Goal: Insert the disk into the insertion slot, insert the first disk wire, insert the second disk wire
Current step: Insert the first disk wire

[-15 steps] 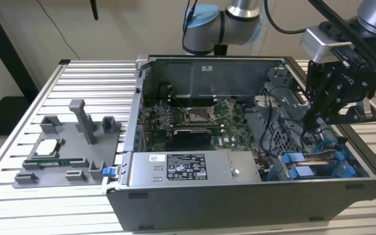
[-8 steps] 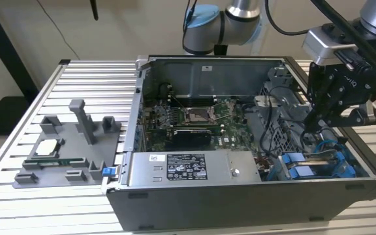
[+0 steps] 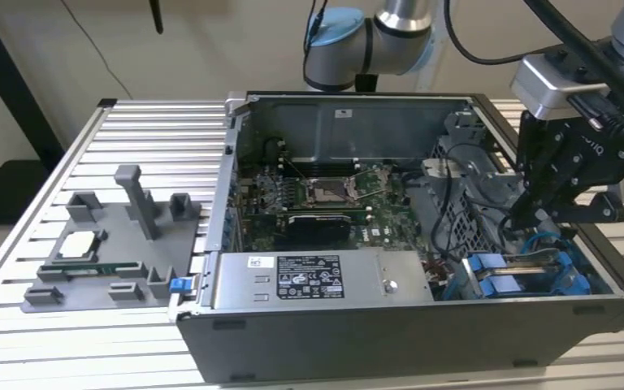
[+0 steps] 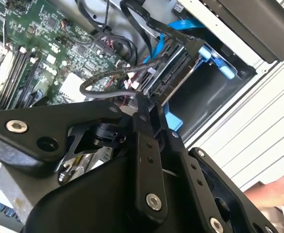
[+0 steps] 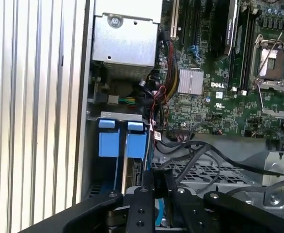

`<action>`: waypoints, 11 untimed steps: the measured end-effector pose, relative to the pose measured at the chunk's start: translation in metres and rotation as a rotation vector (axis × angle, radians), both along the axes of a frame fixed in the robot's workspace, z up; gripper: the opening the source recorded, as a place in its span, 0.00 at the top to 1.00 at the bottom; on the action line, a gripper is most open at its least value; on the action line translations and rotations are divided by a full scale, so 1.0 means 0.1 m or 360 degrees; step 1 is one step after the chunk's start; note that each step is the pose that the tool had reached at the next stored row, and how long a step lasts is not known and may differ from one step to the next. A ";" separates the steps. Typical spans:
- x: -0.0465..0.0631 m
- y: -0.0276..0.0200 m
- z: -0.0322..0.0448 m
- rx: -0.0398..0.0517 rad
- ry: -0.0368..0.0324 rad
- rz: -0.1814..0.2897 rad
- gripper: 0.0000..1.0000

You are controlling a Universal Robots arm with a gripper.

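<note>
The disk [image 4: 175, 73] sits in the insertion slot [image 3: 569, 280], a grey drive cage at the case's front corner on the exterior view's right, with its blue carrier tabs [image 5: 135, 143] showing. My gripper [image 3: 531, 218] reaches down into the case right at the disk's connector edge. In both wrist views its fingers [image 4: 143, 127] stand close together, pinched on the end of a thin black disk wire [image 4: 103, 80] that loops toward the motherboard. A blue wire [image 4: 157, 47] runs beside the disk.
The open case holds the motherboard [image 3: 323, 203] with its CPU socket [image 5: 272, 58] and the grey labelled power-supply box [image 3: 312, 278]. Loose black cables [image 5: 205, 153] lie over a perforated bracket. A grey fixture [image 3: 117, 244] stands on the slatted table at the exterior view's left.
</note>
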State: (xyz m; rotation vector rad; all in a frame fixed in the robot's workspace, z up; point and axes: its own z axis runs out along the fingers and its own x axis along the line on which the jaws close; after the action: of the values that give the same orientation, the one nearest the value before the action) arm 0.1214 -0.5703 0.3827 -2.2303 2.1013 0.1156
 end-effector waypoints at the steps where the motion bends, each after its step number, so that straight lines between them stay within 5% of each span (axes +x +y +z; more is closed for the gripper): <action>1: 0.00 0.000 0.000 0.0000 0.0000 0.0000 1.00; 6: 0.00 -0.013 -0.006 0.0000 0.0001 0.0000 1.00; 11: 0.01 -0.114 -0.027 0.0000 0.0006 0.0000 1.00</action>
State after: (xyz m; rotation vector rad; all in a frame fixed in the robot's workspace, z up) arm 0.1222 -0.5817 0.3800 -2.2319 2.1031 0.1198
